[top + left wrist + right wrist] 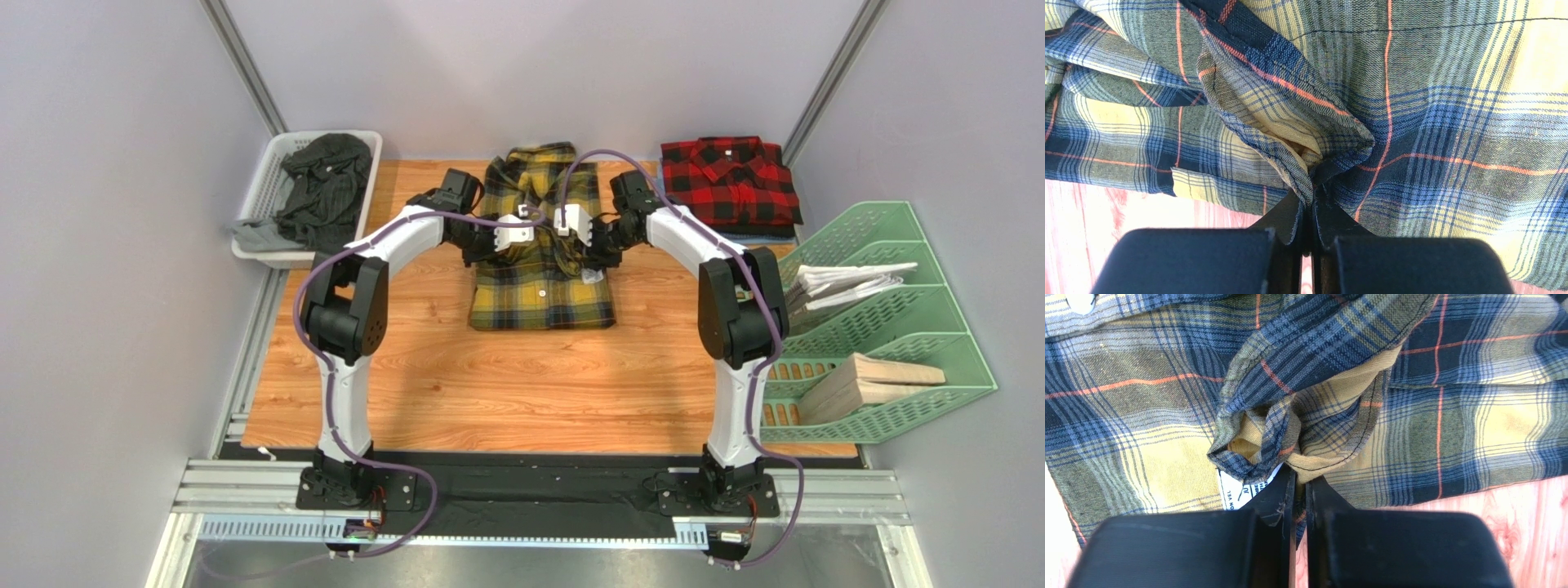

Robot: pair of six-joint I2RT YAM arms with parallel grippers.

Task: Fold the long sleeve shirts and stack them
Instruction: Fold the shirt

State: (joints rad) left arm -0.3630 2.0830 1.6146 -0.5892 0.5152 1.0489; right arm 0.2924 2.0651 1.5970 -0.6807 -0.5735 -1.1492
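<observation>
Centrally, yellow plaid shirt partly folded, bunched folds pinched tight in left gripper, right gripper

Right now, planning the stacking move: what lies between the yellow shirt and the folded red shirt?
The top view shows bare wooden table, with the right arm reaching across it, between the yellow shirt and the red shirt.

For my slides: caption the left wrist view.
Left gripper shut on a bunched fold of the yellow plaid shirt, wooden table below.
</observation>
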